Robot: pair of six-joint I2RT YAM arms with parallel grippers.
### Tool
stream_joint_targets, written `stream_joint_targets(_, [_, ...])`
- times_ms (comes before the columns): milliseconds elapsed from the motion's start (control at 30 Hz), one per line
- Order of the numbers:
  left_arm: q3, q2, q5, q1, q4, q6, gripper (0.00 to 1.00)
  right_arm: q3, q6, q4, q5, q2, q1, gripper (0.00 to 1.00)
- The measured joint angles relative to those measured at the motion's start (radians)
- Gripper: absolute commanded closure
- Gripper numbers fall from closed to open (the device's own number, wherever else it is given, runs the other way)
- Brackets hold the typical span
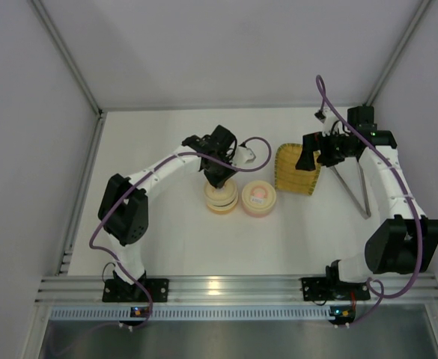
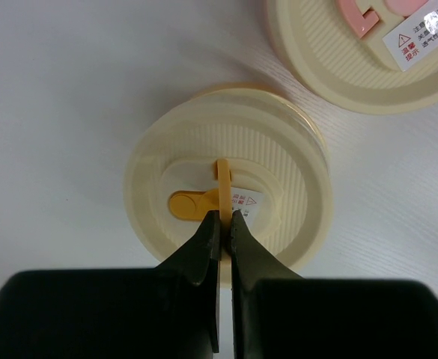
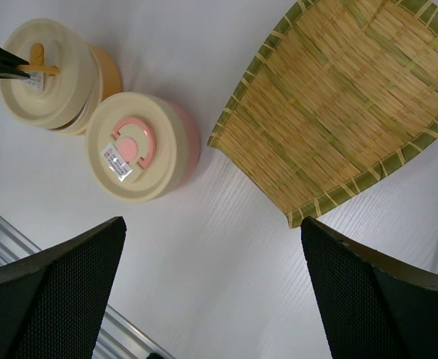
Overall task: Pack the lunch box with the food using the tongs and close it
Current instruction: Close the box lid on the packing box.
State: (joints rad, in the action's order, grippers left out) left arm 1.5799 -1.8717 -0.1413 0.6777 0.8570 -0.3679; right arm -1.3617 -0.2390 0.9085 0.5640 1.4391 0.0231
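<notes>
Lids hide the inside of both tubs, and the right arm covers the upper ends of the tongs (image 1: 350, 193). The left tool (image 2: 224, 215) is pinched shut on the thin upright tab (image 2: 223, 179) of the ribbed cream lid (image 2: 278, 149) held just above the cream-yellow tub (image 3: 106, 71), just beside the pink tub (image 3: 187, 142) mid-tabletop (image 1: 174, 239). The right tool (image 3: 213, 232) gapes wide, holding nothing, by the woven tray (image 3: 338, 112).

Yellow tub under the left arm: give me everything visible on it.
The cream-yellow tub is round plastic, upright on the white table, just below a finely ribbed cream lid with a small warning sticker. A thin flip-up tab stands upright at the lid's centre, and the left gripper is shut on it. The pink tub sits close beside it; contact unclear.
</notes>
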Motion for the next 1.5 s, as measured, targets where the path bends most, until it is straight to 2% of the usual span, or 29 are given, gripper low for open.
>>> stream_joint_targets(867, [-0.037, 0.000, -0.022, 0.016, -0.026, 0.008, 0.99, 0.000, 0.001, -0.002, 0.012, 0.000, 0.000, 0.01])
stream_joint_targets(967, [-0.037, 0.000, -0.022, 0.016, -0.026, 0.008, 0.87, 0.000, 0.001, -0.002, 0.013, 0.000, 0.000, 0.01])
stream_joint_targets(1000, [-0.037, 0.000, -0.022, 0.016, -0.026, 0.009, 0.81, 0.001, 0.000, -0.002, 0.013, 0.000, 0.000, 0.01])
stream_joint_targets(1033, [-0.037, 0.000, -0.022, 0.016, -0.026, 0.011, 0.68, 0.001, 0.001, -0.002, 0.013, 0.000, 0.000, 0.01])
stream_joint_targets(1133, [-0.037, 0.000, -0.023, 0.017, -0.026, 0.015, 0.56, 0.001, 0.000, -0.002, 0.014, 0.000, 0.000, 0.01])
stream_joint_targets(1267, [-0.041, 0.001, -0.021, 0.017, -0.026, 0.022, 0.49, 0.001, 0.001, -0.002, 0.014, 0.000, 0.000, 0.01])
stream_joint_targets(1500, [-0.047, 0.026, 0.016, 0.017, -0.019, 0.022, 0.48, 0.001, 0.001, -0.002, 0.014, 0.000, 0.000, 0.01])
